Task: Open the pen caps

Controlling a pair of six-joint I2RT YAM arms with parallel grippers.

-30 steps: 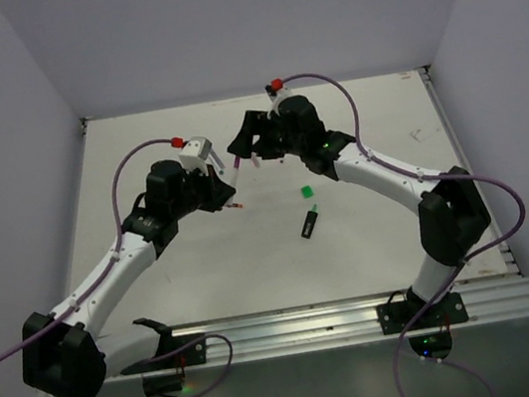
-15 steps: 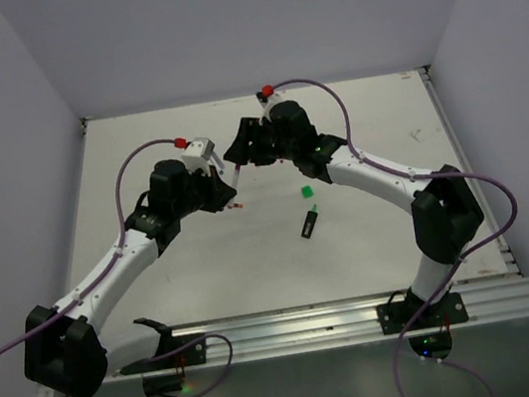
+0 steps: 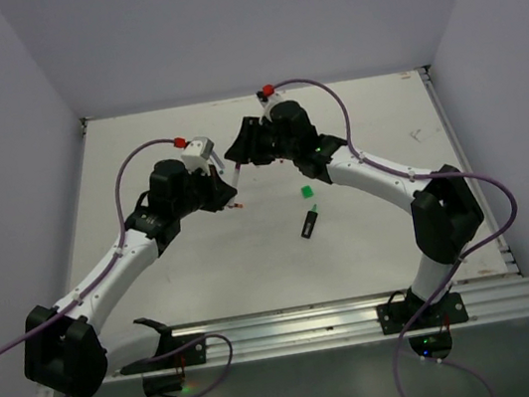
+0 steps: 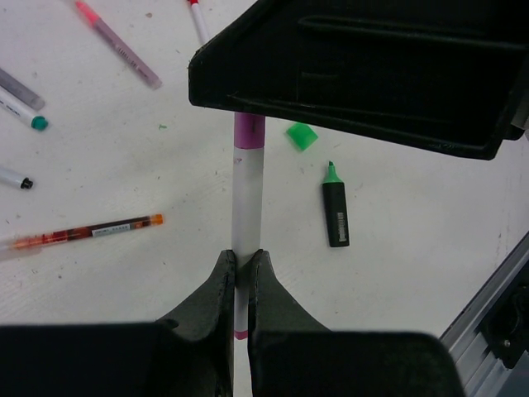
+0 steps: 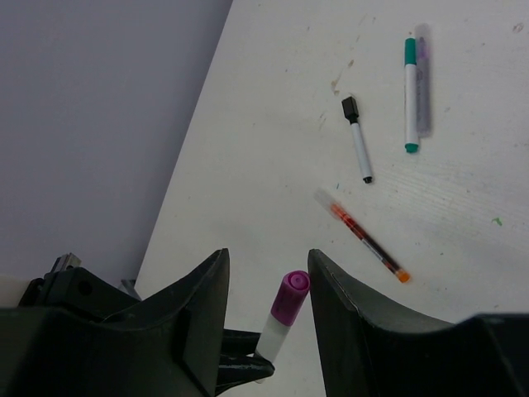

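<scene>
My left fingers [image 4: 219, 285] are pinching the white pen [image 4: 246, 203] above the counter [image 4: 124, 149], while my right fingers [image 5: 202, 289] are standing spread either side of its magenta cap [image 5: 293, 286], not touching it.

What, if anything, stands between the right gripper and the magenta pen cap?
Nothing visible does. The magenta cap sits between the open fingers of the right gripper, with clear space on only one side. The left gripper clamps the white pen lower down.

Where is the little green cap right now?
The green cap lies loose on the table near the middle of the top view. It is just past the tip of the green highlighter, not touching it.
</scene>
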